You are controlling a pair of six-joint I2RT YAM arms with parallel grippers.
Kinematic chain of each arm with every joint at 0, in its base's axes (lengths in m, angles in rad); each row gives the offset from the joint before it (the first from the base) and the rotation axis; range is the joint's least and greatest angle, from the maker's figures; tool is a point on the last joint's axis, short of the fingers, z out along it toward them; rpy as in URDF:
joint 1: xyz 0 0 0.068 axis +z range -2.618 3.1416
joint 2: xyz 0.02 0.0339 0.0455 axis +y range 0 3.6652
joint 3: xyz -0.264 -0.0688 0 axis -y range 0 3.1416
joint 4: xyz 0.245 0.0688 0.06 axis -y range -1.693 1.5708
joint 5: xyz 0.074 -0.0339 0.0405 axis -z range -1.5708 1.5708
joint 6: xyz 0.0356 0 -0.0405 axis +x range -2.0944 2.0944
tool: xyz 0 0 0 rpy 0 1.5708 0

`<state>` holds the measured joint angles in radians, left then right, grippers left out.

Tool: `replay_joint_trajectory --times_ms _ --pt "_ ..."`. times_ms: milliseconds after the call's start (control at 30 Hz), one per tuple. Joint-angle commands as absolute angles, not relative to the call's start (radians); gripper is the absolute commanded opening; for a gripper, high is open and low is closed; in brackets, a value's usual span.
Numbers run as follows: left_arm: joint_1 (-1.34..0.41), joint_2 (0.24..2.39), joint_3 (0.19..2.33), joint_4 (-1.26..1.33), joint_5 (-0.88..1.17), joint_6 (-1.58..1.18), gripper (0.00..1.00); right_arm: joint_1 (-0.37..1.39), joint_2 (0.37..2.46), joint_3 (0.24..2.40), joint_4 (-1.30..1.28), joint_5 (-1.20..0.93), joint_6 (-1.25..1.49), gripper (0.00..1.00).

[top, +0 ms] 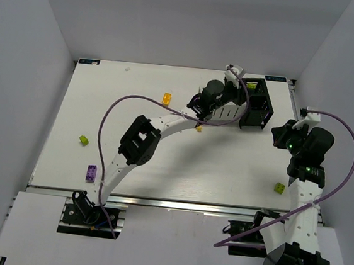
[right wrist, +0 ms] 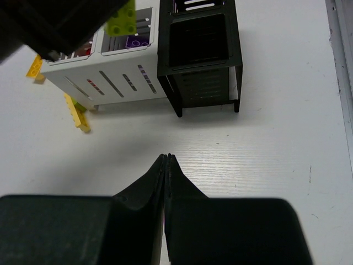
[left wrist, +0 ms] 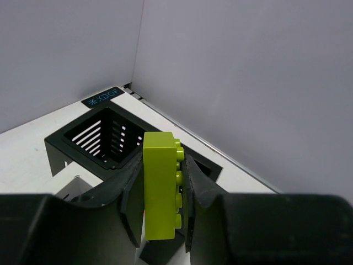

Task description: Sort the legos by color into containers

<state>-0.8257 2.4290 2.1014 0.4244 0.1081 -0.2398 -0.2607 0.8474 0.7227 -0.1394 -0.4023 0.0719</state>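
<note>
My left gripper [left wrist: 162, 165] is shut on a lime green lego [left wrist: 159, 193], held upright with its studs to the right. It hangs over the containers: a white two-compartment box [right wrist: 105, 80] and a black slatted bin [right wrist: 201, 55] beside it. The held brick [right wrist: 122, 22] shows above the white box's rim. A purple lego [right wrist: 135, 41] lies in the box's right compartment and something red [right wrist: 83, 51] in its left one. No lime piece lies in the black bin [top: 259, 104]. My right gripper [right wrist: 167, 158] is shut and empty, over bare table in front of the bin.
Loose legos lie on the table: orange [top: 166, 98], yellow [top: 198, 128], lime [top: 84, 140], purple [top: 90, 173] and lime [top: 279, 187] near the right arm. A long yellow brick [right wrist: 77, 115] rests against the white box. Grey walls ring the table.
</note>
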Motion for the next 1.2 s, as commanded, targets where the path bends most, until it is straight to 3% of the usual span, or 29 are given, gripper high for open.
replay_joint_trajectory --times_ms 0,767,1167 --pt "-0.810 2.486 2.218 0.604 0.164 -0.322 0.02 -0.268 0.859 0.726 -0.087 -0.402 0.081 0.00" --pt "-0.810 2.740 2.345 0.893 0.129 -0.534 0.01 -0.278 0.865 0.718 -0.078 -0.425 0.081 0.00" --pt "-0.819 2.781 2.382 0.907 0.127 -0.555 0.00 -0.281 0.867 0.718 -0.075 -0.443 0.086 0.00"
